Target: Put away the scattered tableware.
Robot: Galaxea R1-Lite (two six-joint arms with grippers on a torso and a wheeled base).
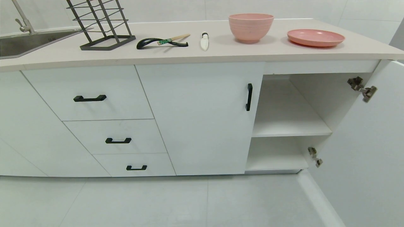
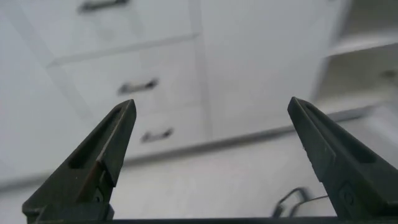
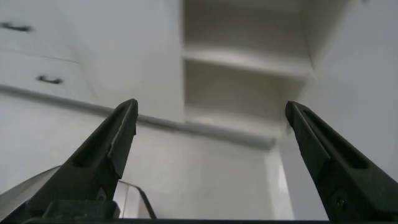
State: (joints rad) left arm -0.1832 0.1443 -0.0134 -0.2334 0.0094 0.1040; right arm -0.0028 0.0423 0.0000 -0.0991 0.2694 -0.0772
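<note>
White kitchen table [image 1: 189, 56] carries the tableware. The bowl [image 1: 251, 26] and plate [image 1: 315, 37] sit toward 1 o'clock in the head view, above the open cupboard [image 1: 284, 126]. The white spoon [image 1: 204, 41] lies 12-to-6. The black ladle [image 1: 151, 42] and chopsticks [image 1: 173, 39] run roughly 9-to-3. The left pincer [image 2: 211, 104] and right pincer [image 3: 211, 104] are both spread wide and empty, low before the cabinets. The right one faces the open shelves, so it is likely nearer the plate.

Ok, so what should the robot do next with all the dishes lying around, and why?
Probably raise the right gripper toward the flat round pink plate. That gripper is open and holds nothing. The plate lies on the beige countertop, right above the white cabinet whose door stands open, so it looks like the shortest trip to a shelf.
</note>
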